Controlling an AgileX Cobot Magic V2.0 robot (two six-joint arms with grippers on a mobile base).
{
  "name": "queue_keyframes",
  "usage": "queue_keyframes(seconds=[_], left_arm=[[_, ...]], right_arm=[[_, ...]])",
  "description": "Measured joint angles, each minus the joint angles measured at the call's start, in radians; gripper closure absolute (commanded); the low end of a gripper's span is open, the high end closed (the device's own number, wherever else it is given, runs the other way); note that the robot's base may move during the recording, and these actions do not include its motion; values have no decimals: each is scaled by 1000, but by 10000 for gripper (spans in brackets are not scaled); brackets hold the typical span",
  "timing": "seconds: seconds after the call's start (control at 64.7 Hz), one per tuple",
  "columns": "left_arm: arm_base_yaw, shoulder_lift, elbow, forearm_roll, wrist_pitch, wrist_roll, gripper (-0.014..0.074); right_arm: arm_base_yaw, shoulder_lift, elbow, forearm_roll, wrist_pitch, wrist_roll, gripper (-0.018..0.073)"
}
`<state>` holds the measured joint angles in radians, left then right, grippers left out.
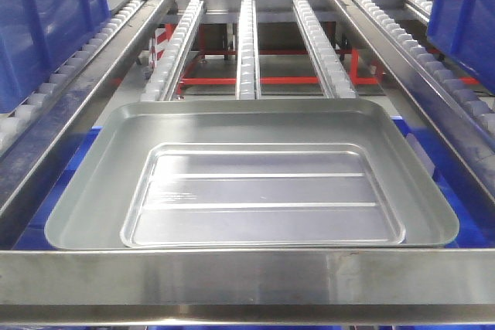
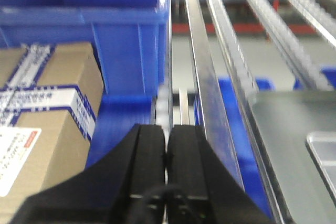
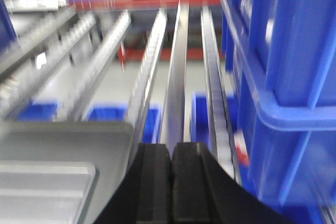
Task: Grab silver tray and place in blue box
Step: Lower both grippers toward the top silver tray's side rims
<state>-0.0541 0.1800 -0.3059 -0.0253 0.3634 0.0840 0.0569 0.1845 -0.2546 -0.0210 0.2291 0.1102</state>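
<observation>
The silver tray, shallow with two long raised ribs, lies inside a larger, deeper silver pan at the front of the roller rack. Its corner shows in the left wrist view and in the right wrist view. A big blue box with a thick rim and vertical ribs stands on the right lane. My left gripper is shut and empty, left of the pan over a rail. My right gripper is shut and empty, right of the pan. Neither gripper shows in the front view.
Roller rails run away from the pan. Blue bins stand on the left lane, beside a taped cardboard carton. A steel crossbar runs along the front edge. More blue bins sit below the rails.
</observation>
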Motion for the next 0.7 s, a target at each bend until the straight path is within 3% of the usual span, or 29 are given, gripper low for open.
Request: queue_keyframes(seconds=[0.17, 0.278, 0.51, 0.695], left_arm=[[0, 282, -180, 0, 211, 0, 603], [0, 449, -246, -27, 277, 0, 603], [0, 680, -258, -204, 293, 0, 602], [0, 816, -267, -307, 246, 0, 602]], right_arm=[[0, 303, -195, 0, 233, 0, 503], [0, 495, -275, 13, 364, 0, 503], [0, 758, -300, 82, 444, 0, 503], [0, 863, -301, 173, 410, 0, 503]])
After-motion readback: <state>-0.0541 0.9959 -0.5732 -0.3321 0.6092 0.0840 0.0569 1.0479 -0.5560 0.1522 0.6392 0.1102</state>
